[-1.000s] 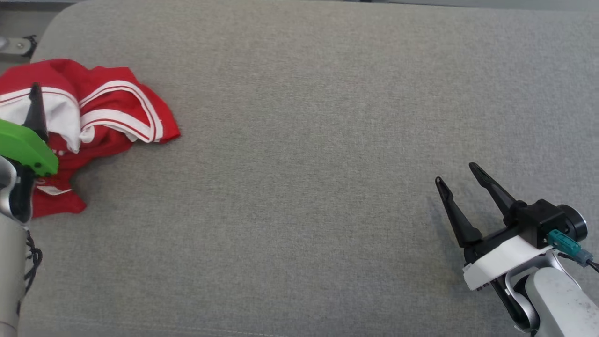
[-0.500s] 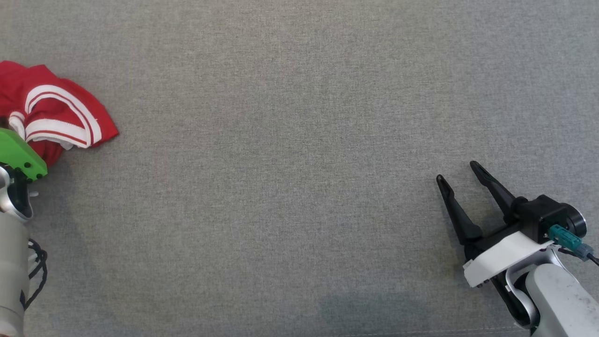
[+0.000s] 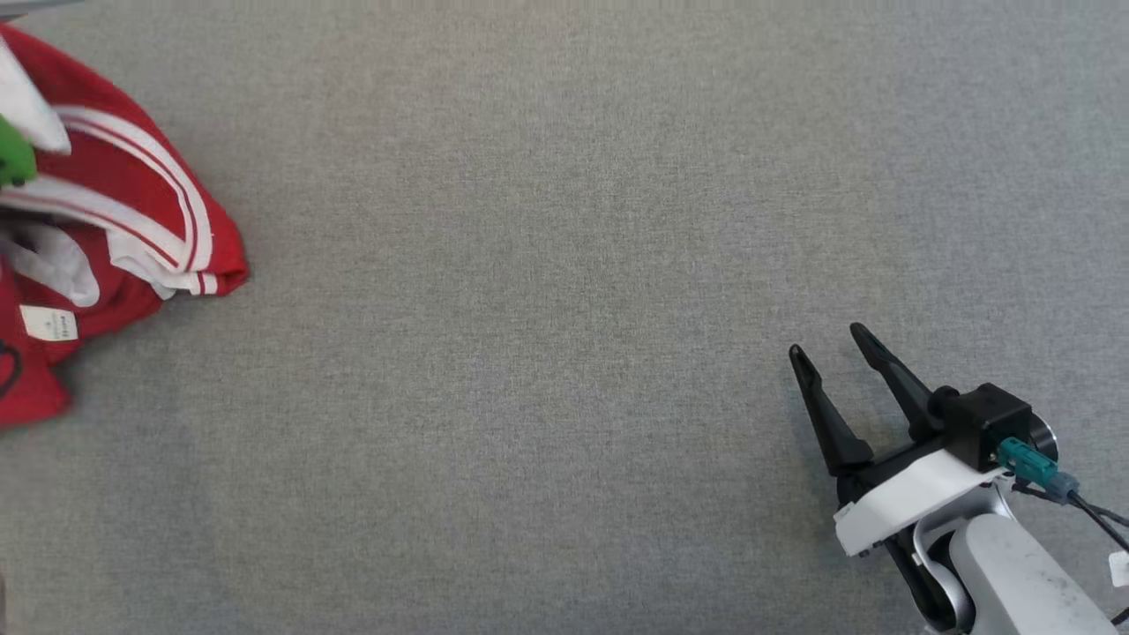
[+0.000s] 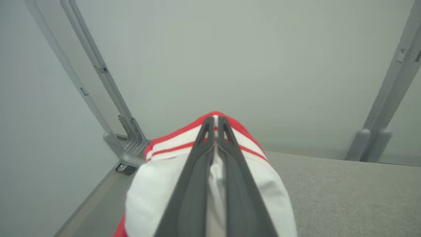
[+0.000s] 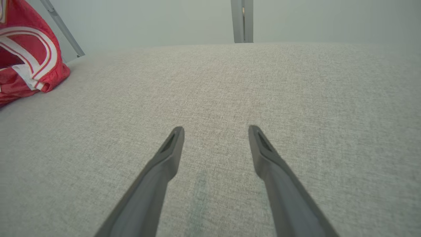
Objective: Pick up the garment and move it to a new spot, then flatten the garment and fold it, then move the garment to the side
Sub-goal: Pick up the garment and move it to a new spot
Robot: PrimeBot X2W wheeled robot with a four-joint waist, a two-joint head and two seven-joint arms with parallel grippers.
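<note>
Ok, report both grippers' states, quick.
Left gripper: shut on the garment.
Right gripper: open, holding nothing.

The garment (image 3: 132, 203) is thin red cloth with white stripes, faintly sheened along its creases; its small pale label (image 3: 50, 323) could be paper or woven tape. The table (image 3: 564, 265) is covered in grey woven cloth, matt and coarse-grained. The right hand (image 3: 829, 339) has dull dark plastic fingers, a smooth white plastic bracket (image 3: 908, 498) and a pale speckled forearm shell (image 3: 1014, 573). The left hand (image 4: 216, 119) shows the same matt plastic. Grey frame bars (image 4: 100, 67) look like smooth painted metal
</note>
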